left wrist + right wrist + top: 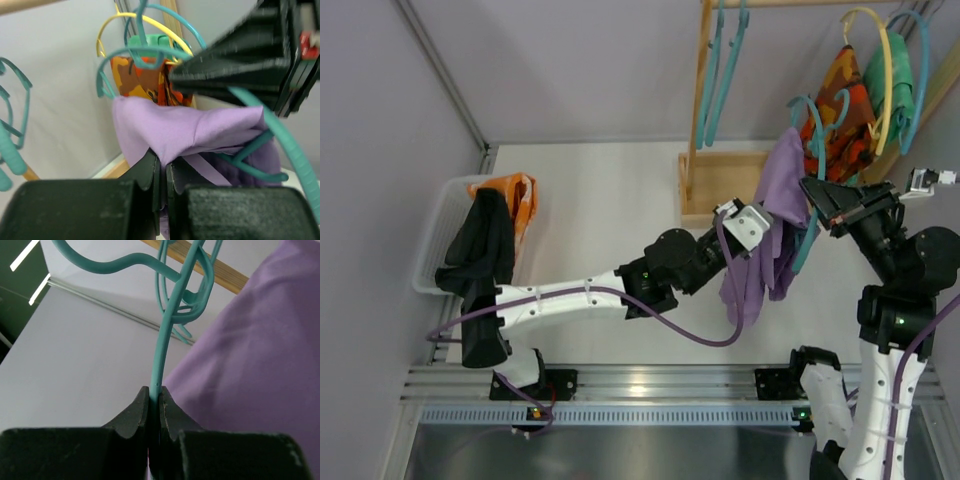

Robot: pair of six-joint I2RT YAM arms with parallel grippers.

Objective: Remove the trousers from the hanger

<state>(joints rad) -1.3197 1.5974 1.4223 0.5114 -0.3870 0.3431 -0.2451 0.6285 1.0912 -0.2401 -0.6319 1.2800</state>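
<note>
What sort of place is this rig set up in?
Probably a lab mock-up of a laundry corner, not a home: a wooden rack hung with teal hangers and purple trousers, a white laundry basket holding clothes, and bare pale walls around an aluminium-rail arm mount.

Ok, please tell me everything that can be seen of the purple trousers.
The purple trousers are plain, soft, matte cloth, creased and folded. They hang draped over a teal hanger, loose ends hanging down. The left claw is shut on a fold of them; the right claw pinches the hanger beside them. The patterned trousers hang behind them.
</note>
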